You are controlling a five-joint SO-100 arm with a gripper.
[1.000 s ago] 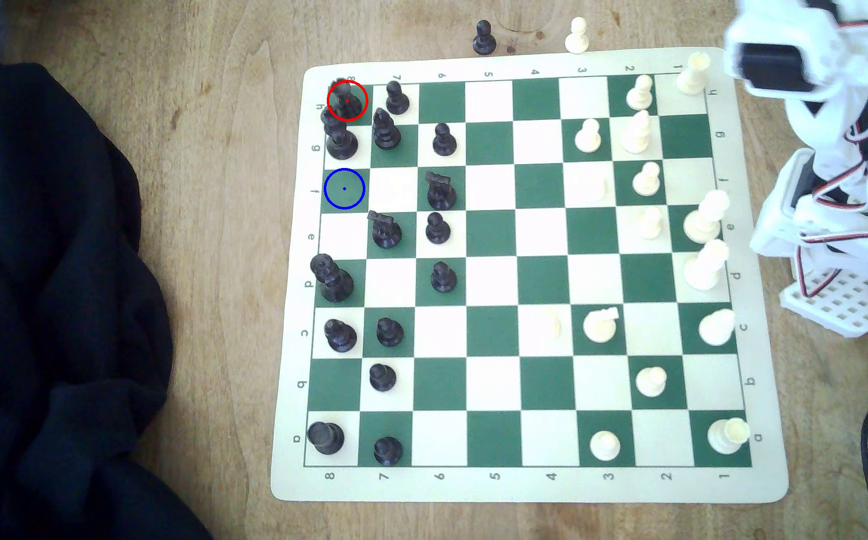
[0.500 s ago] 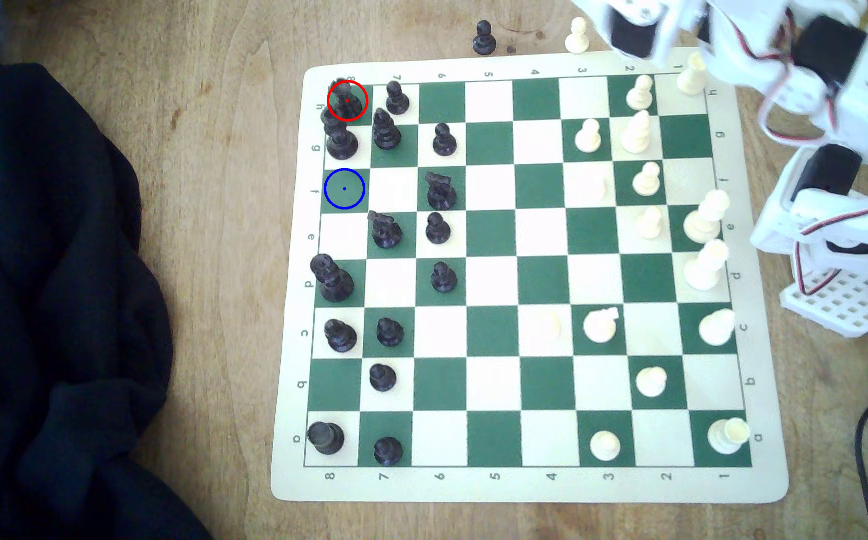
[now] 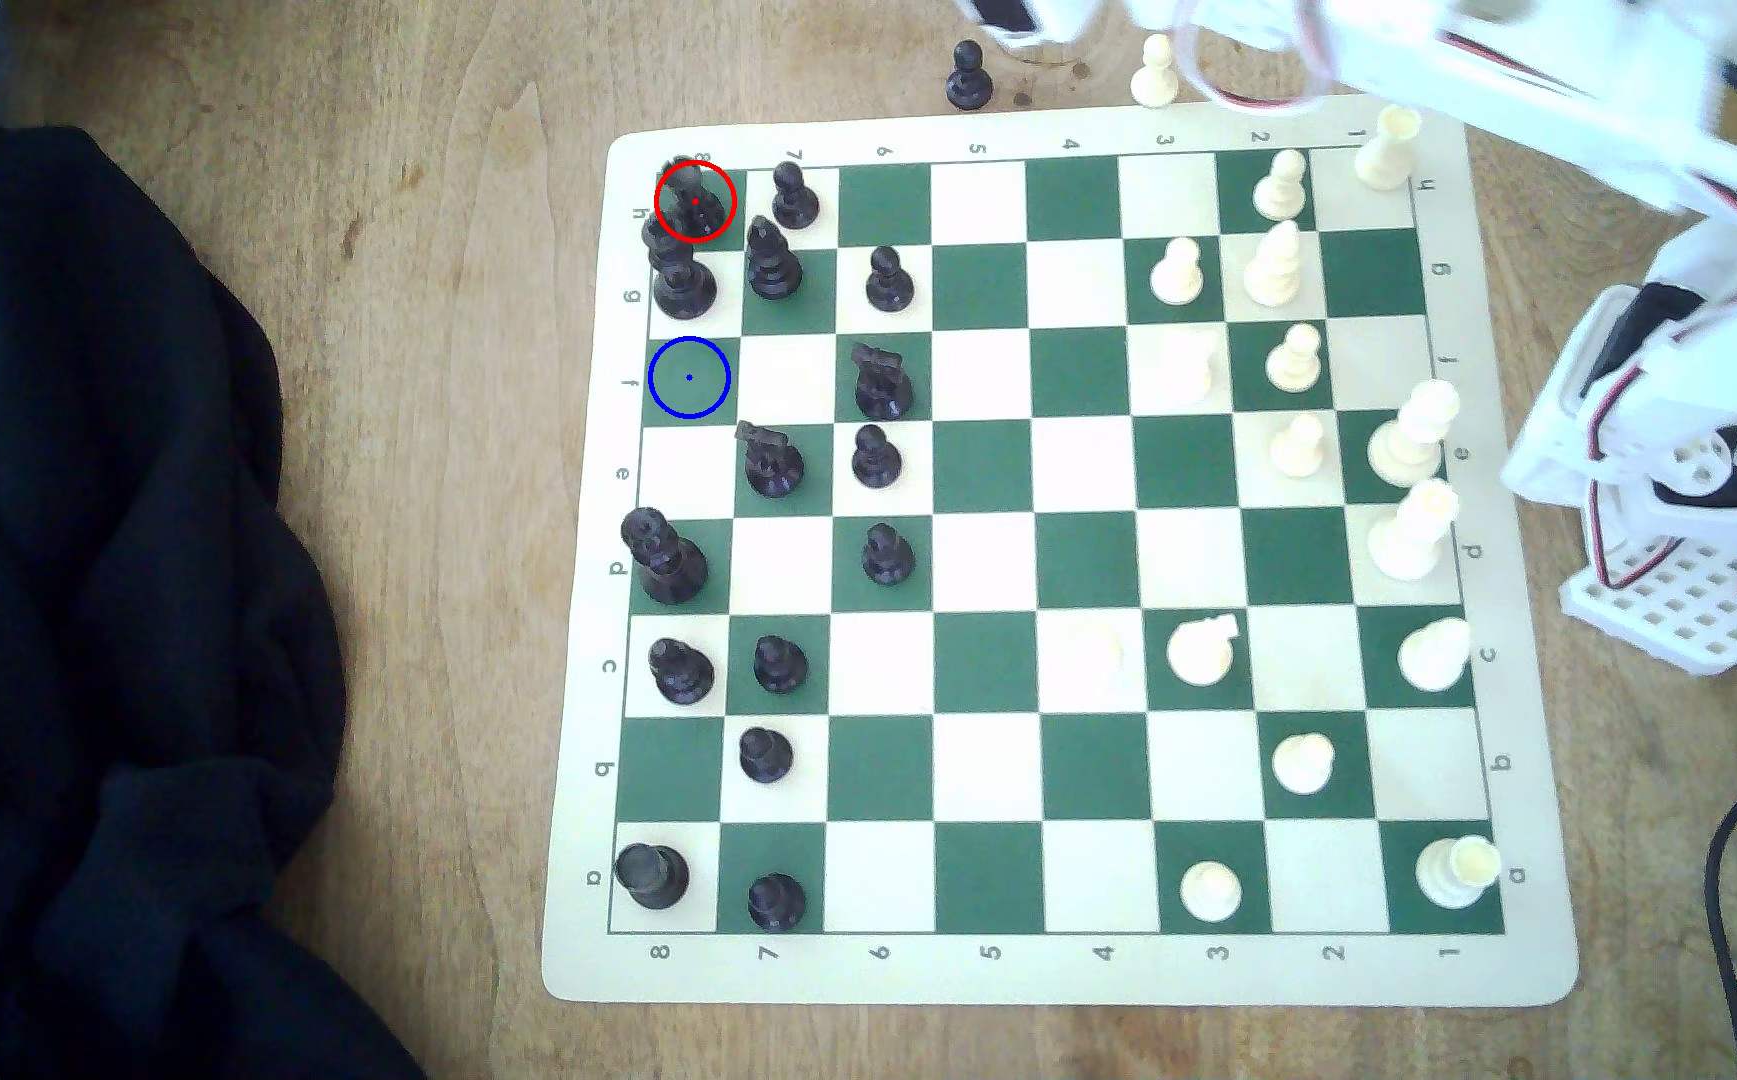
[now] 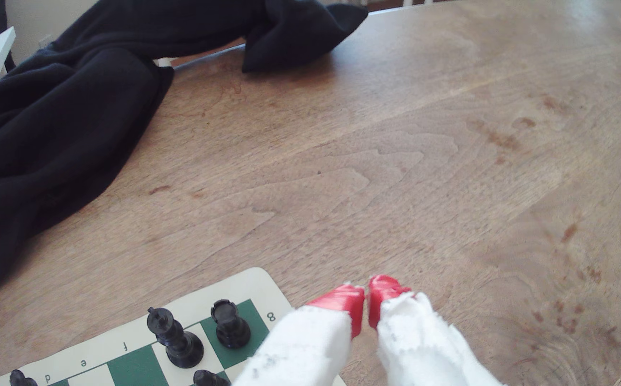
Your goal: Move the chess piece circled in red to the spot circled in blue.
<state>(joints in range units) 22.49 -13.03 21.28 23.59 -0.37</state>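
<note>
The board [image 3: 989, 971] is lying flat on the wooden worktop [image 3: 428, 582], its near edge marked with the numerals 8 to 1. White pieces are crowding the exterior view's right files and black pieces the left, which is consistent with a game in progress. Midway up the leftmost file, the spot circled in blue [image 3: 689, 377] is sitting empty, a dark green square ready to receive a piece. One white square beyond it, the taller crowned black piece [image 3: 682, 280] is standing as an obstacle between start and goal; judged from this, the carry probably needs to clear its top. In the far left corner, the chess piece circled in red [image 3: 695, 200] is resting upright on its green square, untouched. The wrist view shows it as a flat-topped rook [image 4: 230, 323] with the crowned piece [image 4: 175, 343] just beside it. The gripper [image 4: 366, 302] is hovering over bare wood past that corner, its red-tipped fingers [image 4: 342, 302] nearly together and holding nothing, so opening probably comes before any grasp. At the exterior view's left, a dark cloth [image 3: 95, 582] is lying heaped beside the board.
</note>
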